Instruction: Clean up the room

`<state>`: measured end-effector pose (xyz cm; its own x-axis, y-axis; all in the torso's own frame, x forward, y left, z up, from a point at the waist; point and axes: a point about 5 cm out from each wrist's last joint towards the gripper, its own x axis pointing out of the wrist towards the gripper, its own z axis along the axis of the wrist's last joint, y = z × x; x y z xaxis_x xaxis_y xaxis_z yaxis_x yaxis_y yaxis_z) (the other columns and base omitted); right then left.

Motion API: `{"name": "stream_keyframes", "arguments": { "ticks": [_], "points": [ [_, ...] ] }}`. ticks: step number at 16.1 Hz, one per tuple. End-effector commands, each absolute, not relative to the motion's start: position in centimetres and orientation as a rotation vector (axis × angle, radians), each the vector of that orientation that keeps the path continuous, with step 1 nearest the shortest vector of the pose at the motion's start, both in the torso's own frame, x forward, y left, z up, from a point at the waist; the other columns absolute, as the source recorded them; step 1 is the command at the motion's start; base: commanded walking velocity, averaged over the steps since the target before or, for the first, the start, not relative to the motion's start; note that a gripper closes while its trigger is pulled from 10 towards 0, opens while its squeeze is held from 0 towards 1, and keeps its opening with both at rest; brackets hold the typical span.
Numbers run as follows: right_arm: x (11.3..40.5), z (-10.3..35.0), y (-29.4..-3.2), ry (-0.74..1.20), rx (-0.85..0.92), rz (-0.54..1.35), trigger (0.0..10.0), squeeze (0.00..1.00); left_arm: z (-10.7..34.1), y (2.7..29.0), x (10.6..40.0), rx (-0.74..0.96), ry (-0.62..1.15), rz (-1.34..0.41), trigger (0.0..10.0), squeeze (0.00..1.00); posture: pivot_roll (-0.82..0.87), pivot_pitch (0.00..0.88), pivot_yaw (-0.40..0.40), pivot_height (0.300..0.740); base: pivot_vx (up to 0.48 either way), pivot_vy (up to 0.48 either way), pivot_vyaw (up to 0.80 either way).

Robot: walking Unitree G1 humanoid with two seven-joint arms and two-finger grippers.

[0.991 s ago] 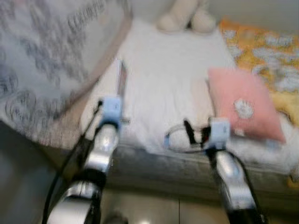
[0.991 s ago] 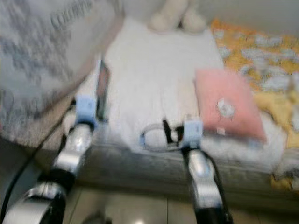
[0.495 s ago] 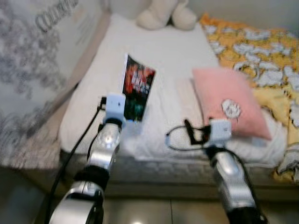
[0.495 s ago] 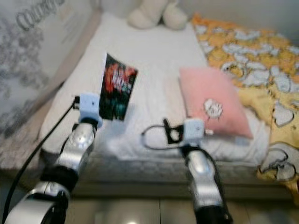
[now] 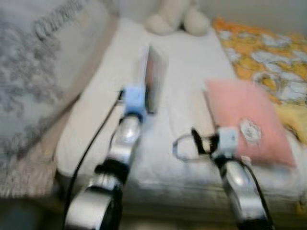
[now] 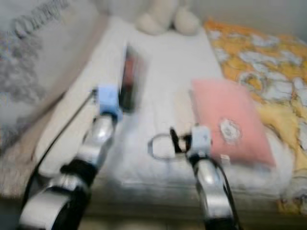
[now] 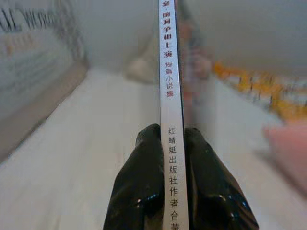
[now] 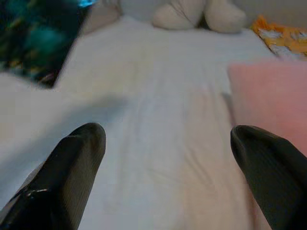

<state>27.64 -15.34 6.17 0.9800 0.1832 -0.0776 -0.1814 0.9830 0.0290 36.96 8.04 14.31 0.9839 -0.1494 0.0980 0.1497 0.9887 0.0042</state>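
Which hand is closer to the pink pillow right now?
Right. The right hand hovers open over the white bed, just beside the pink pillow; the left hand, gripping a book, is farther over.

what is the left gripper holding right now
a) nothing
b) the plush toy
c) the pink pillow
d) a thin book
d: the left gripper is shut on a thin book, its two black fingers pinching the printed spine, held up over the white bed.
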Motion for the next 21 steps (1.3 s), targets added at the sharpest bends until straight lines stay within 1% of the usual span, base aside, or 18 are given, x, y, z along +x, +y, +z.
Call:
{"name": "stream_keyframes", "arguments": {
  "ticks": [1,2,3,4,5,6,7,10,11,12,13,14,15,17,18,19,20,21],
  "points": [
    [27.6,6.8,-14.5,0.057,0.027,0.223,10.0,0.0,14.8,10.4,38.3,-0.15,-0.023,-0.095,10.0,0.0,-0.05,0.002,-0.046,0.74,0.0,0.0,0.0],
    [27.4,6.8,-14.5,0.062,0.026,0.227,10.0,0.0,14.5,10.5,38.7,-0.251,0.056,-0.116,10.0,0.0,-0.06,0.01,-0.052,0.74,0.0,0.0,0.0],
    [26.8,6.5,-14.6,0.081,0.013,0.248,10.0,0.0,13.8,10.2,39.1,-0.455,0.206,-0.247,10.0,0.0,-0.07,0.02,-0.059,0.74,0.0,0.0,0.0],
    [26.4,6.4,-14.7,0.09,0.007,0.259,10.0,0.0,13.1,10.4,38.9,-0.555,0.263,-0.283,10.0,0.0,-0.08,0.026,-0.063,0.74,0.0,0.0,0.0],
    [25.9,6.2,-14.8,0.101,0.0,0.271,10.0,0.0,11.4,10.8,38.2,-0.65,0.363,-0.293,10.0,0.0,-0.09,0.034,-0.058,0.74,0.0,0.0,0.0],
    [25.7,6.2,-14.9,0.105,-0.002,0.274,10.0,0.0,10.5,10.8,37.8,-0.677,0.4,-0.298,10.0,0.0,-0.1,0.037,-0.059,0.74,0.0,0.0,0.0],
    [25.0,6.1,-15.0,0.12,-0.01,0.285,10.0,0.0,7.8,9.9,36.2,-0.629,0.514,-0.306,10.0,0.0,-0.13,0.066,-0.071,0.74,0.0,0.0,0.0],
    [23.9,6.1,-14.9,0.128,-0.027,0.304,10.0,0.0,5.7,8.1,34.5,-0.624,0.596,-0.361,10.0,0.0,-0.16,0.079,-0.067,0.74,0.0,0.0,0.0],
    [23.7,6.2,-14.9,0.133,-0.028,0.303,10.0,0.0,5.2,7.9,34.2,-0.624,0.616,-0.385,10.0,0.0,-0.16,0.078,-0.065,0.74,0.0,0.0,0.0],
    [23.6,6.2,-14.9,0.135,-0.028,0.302,10.0,0.0,5.1,7.9,34.0,-0.607,0.623,-0.394,10.0,0.0,-0.16,0.079,-0.066,0.74,0.0,0.0,0.0],
    [23.6,6.3,-14.9,0.139,-0.028,0.304,10.0,0.0,5.0,8.8,34.2,-0.477,0.601,-0.385,10.0,0.0,-0.16,0.079,-0.068,0.74,0.0,0.0,0.0],
    [23.6,6.3,-14.9,0.142,-0.03,0.306,10.0,0.0,5.5,10.1,34.8,-0.292,0.541,-0.354,10.0,0.0,-0.15,0.079,-0.069,0.74,0.0,0.0,0.0],
    [23.6,6.3,-14.9,0.144,-0.031,0.306,10.0,0.0,6.2,11.0,35.4,-0.222,0.485,-0.322,10.0,0.0,-0.15,0.079,-0.07,0.74,0.0,0.0,0.0],
    [23.6,6.3,-14.9,0.149,-0.033,0.311,10.0,0.0,8.1,14.0,36.7,-0.043,0.349,-0.221,10.0,0.0,-0.14,0.071,-0.075,0.74,0.0,0.0,0.0],
    [23.6,6.4,-14.9,0.151,-0.034,0.312,10.0,0.0,8.4,14.6,36.8,-0.004,0.333,-0.205,10.0,0.0,-0.14,0.071,-0.075,0.74,0.0,0.0,0.0],
    [23.6,6.4,-14.9,0.154,-0.036,0.316,10.0,0.0,8.8,16.1,37.0,0.082,0.3,-0.148,10.0,0.0,-0.14,0.065,-0.078,0.74,0.0,0.0,0.0],
    [23.7,6.4,-14.9,0.155,-0.038,0.319,10.0,0.0,9.0,17.1,37.0,0.126,0.286,-0.109,10.0,0.0,-0.14,0.061,-0.079,0.74,0.0,0.0,0.0],
    [23.8,6.5,-14.9,0.156,-0.039,0.321,10.0,0.0,8.5,17.4,36.7,0.151,0.311,-0.113,10.0,0.0,-0.14,0.059,-0.081,0.74,0.0,0.0,0.0]
  ]
}}
